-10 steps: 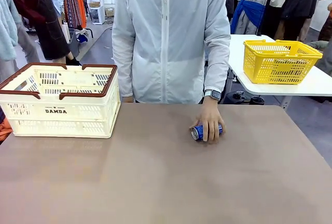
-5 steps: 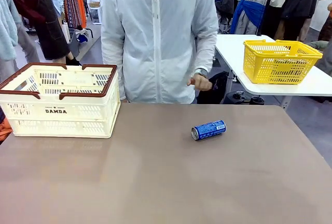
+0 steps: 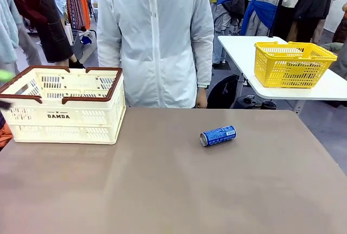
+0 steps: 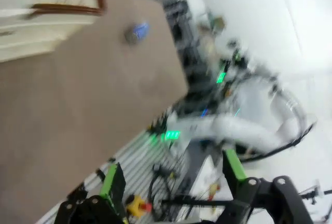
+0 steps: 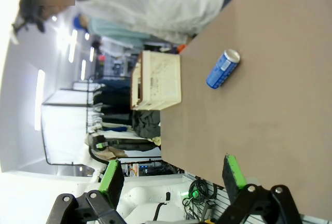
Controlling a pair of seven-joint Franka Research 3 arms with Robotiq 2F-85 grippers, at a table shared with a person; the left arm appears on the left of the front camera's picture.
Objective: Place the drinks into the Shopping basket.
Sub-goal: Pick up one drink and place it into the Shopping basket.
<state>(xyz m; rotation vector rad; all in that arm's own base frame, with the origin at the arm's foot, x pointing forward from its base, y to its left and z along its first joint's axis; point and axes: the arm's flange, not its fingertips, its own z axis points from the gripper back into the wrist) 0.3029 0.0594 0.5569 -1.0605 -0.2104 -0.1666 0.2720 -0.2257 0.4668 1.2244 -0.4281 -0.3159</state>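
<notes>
The brown worktop (image 3: 162,190) carries the cream-white slotted Shopping basket (image 3: 65,116), dark brown at rim and handles with "DAMDA" on its side, at my far left. Well apart to its right, a slim blue can (image 3: 218,135) with white lettering and a silver top lies on its side, touching nothing. The person (image 3: 157,39) opposite, whose hand covered that can a second ago, has let go and shifted toward the basket's side, while my left claw (image 4: 171,164) and right claw (image 5: 171,162) both gape wide, gripping nothing.
</notes>
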